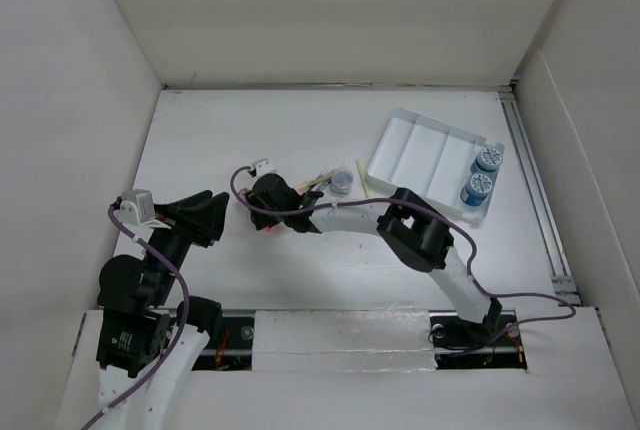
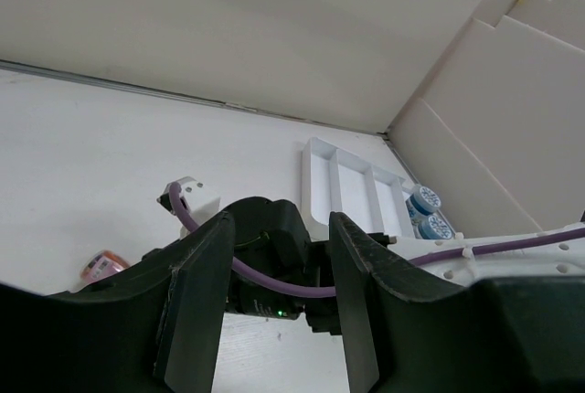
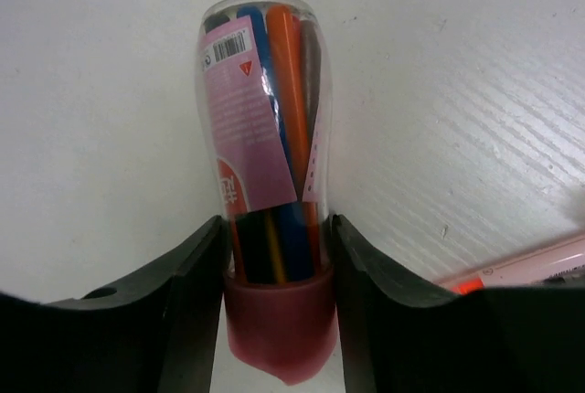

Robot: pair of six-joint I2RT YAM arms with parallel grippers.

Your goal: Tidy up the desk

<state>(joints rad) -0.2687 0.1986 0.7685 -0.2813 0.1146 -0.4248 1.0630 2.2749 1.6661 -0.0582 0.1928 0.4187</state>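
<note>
Near the middle of the white desk (image 1: 230, 140), the right gripper (image 3: 277, 238) clamps a pen tube (image 3: 265, 110) lying flat; high over the desk's left side the left gripper (image 2: 277, 228) hangs part-open, empty

Left hand (image 2: 279, 225) fingers apart — beyond, white compartment tray (image 2: 315, 174), two blue spools (image 2: 425, 199) at right end.

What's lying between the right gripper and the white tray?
A small round lidded jar and a few thin sticks lie there, as the top view shows.
</note>
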